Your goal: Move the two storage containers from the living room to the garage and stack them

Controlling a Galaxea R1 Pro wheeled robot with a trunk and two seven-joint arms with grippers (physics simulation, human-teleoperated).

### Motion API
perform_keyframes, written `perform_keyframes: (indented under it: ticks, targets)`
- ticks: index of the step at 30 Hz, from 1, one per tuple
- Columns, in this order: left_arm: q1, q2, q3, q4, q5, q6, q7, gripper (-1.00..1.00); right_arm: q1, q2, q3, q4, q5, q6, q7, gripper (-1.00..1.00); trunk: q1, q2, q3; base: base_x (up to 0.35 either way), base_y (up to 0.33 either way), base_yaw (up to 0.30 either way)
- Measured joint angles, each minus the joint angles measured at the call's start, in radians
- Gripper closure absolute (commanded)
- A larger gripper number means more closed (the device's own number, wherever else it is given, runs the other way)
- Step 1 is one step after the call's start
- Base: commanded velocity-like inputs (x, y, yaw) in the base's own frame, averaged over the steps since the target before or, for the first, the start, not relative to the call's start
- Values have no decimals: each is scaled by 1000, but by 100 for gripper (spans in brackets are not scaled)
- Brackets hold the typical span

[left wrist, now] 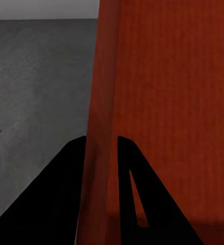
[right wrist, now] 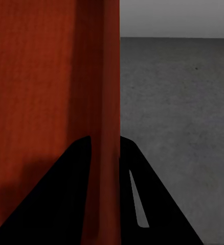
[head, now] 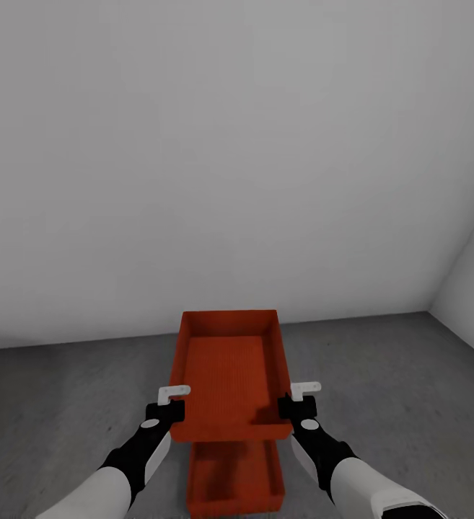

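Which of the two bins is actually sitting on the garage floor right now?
The lower bin, nearest the robot, rests on the concrete floor. The upper bin is held above it, one side wall in each gripper, left and right.

Right hand (right wrist: 104, 145) astride orange container wall (right wrist: 99, 76).

Soft, even light — faint shadows, slightly blurry render.

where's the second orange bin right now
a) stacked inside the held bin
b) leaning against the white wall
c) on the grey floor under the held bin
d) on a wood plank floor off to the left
c: the second bin sits on the grey floor below the held bin, which the left end effector and right end effector grip by its side walls.
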Motion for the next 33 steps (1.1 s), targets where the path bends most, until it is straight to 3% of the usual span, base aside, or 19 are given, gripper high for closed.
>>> perform_keyframes:
  ticks: [33]
  targets:
    - [0, 0, 1, 2, 0, -1, 0, 100, 0, 0, 1, 0, 0, 1, 0, 100, 0, 0, -52, 0, 0, 0]
